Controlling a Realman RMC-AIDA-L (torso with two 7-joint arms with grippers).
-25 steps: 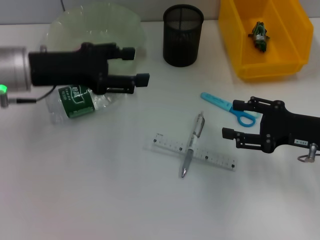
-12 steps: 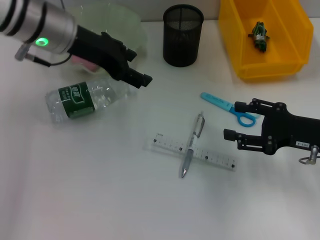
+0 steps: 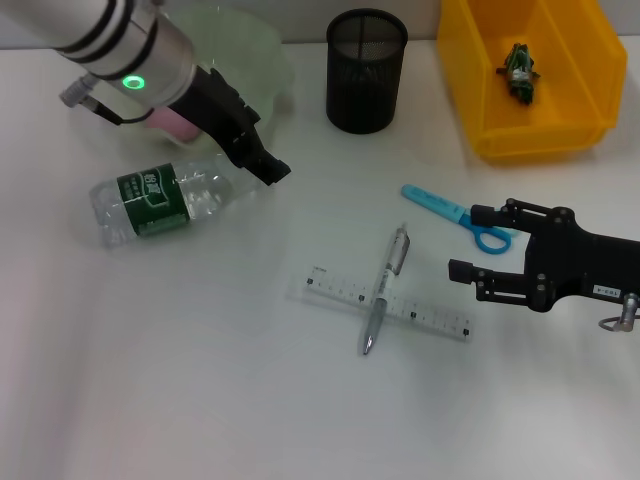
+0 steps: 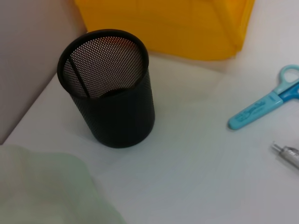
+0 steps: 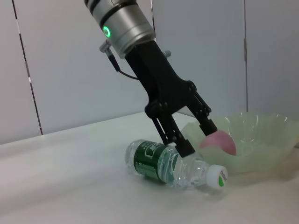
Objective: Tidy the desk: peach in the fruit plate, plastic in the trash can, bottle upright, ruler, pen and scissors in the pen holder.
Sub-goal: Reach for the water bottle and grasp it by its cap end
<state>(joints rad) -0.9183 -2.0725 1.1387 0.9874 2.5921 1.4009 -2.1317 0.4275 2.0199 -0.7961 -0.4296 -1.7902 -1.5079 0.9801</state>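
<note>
Head view: the bottle-righting step is being taken up, the spread left gripper [image 3: 262, 152] being lowered onto the lying bottle [image 3: 165, 202] near the desk's far left corner, where a firm pinch is being called for.

You had a plain white table [image 3: 200, 380] under everything, and behind it, in the right wrist view, a pale grey panelled wall [image 5: 56, 70] with dark vertical seams stood upright.

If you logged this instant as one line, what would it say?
left gripper: open, above lying bottle | peach: in fruit plate | right gripper: open, by scissors | pen holder: empty
</note>
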